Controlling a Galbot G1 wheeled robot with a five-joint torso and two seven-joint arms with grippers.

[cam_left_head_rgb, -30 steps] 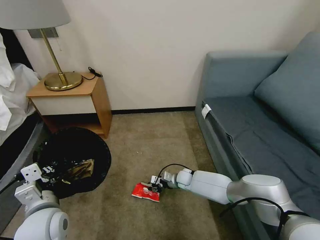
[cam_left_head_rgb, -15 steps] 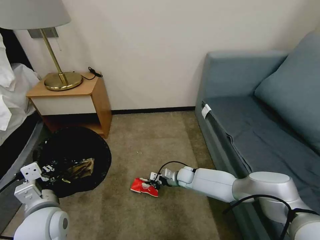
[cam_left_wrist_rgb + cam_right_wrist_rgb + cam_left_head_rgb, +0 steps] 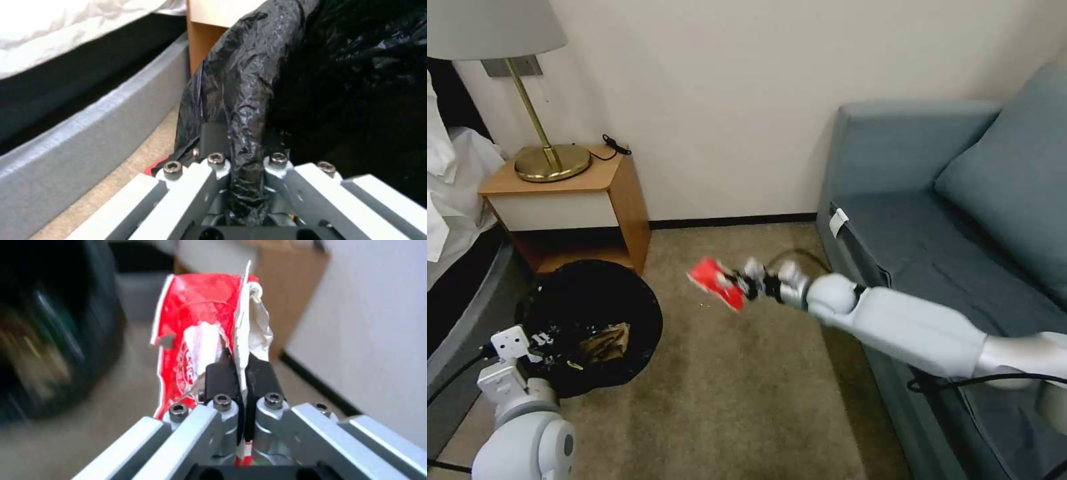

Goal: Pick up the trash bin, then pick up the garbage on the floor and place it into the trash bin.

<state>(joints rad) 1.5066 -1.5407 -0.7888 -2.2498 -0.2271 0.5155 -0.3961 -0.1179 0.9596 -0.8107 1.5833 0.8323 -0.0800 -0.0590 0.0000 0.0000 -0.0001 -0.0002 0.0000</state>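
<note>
Above carpet (image 3: 727, 373), right fingers (image 3: 218, 376) pinching red packet (image 3: 715, 283); left fingers (image 3: 212, 133) clamping bin (image 3: 590, 320).

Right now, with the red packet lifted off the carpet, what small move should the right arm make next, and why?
Probably carry it on toward the robot's left until it is over the trash bin. The right pincer is shut on the red snack packet, which hangs above carpet short of the rim, while the left pincer grips that rim.
</note>
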